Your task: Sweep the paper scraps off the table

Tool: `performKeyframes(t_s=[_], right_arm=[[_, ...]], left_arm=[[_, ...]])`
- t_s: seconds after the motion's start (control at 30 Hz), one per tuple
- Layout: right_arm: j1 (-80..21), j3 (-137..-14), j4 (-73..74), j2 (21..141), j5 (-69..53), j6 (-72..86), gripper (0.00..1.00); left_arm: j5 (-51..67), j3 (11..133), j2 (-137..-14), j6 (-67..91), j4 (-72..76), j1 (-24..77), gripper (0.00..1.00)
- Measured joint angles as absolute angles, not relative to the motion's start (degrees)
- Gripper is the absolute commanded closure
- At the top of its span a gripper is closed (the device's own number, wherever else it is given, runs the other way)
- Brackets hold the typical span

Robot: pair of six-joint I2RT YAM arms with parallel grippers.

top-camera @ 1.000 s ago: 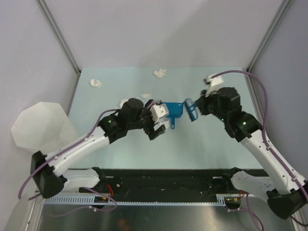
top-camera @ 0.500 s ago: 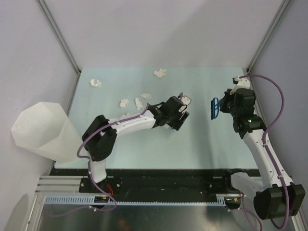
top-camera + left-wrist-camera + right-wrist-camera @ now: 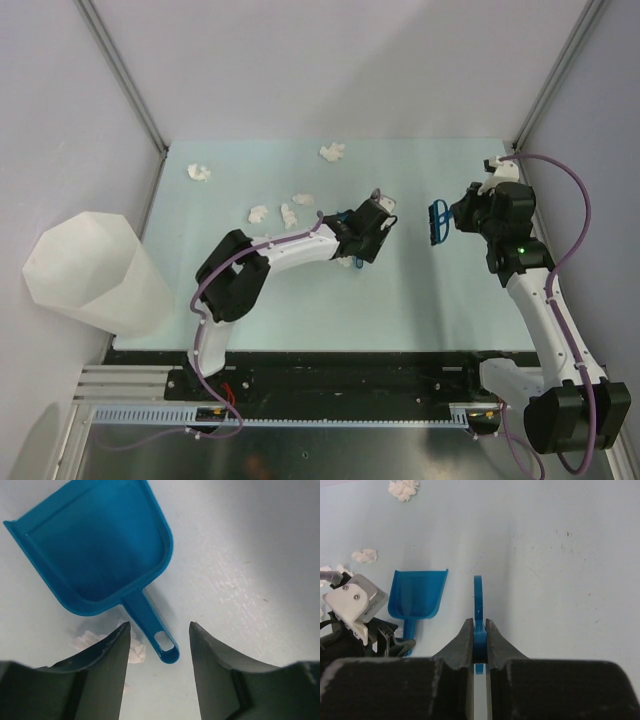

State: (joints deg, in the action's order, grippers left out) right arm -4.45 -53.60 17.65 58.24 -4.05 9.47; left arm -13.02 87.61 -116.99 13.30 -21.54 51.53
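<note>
several scraps (image 3: pixel 289 214) lay scattered over the far left part of the table (image 3: pixel 430 300), one of them just beside the handle of the blue dustpan (image 3: pixel 95 550) near the middle. the left gripper (image 3: pixel 158 626) hung right over that handle, jaws apart, astride its tip with a gap on either side. out to the right, the right gripper (image 3: pixel 479 625) was clamped tight on the brush (image 3: pixel 478 592), held on edge, apart from the dustpan.
</note>
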Motion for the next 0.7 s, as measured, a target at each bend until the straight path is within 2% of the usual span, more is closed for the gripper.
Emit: performKeyframes(t_s=[0.7], right_arm=[[-3.46, -53.54, 16.97, 58.76, -8.99, 9.47, 1.0]], left_arm=[[-9.5, 87.55, -119.79, 17.52, -22.02, 48.77, 0.41]])
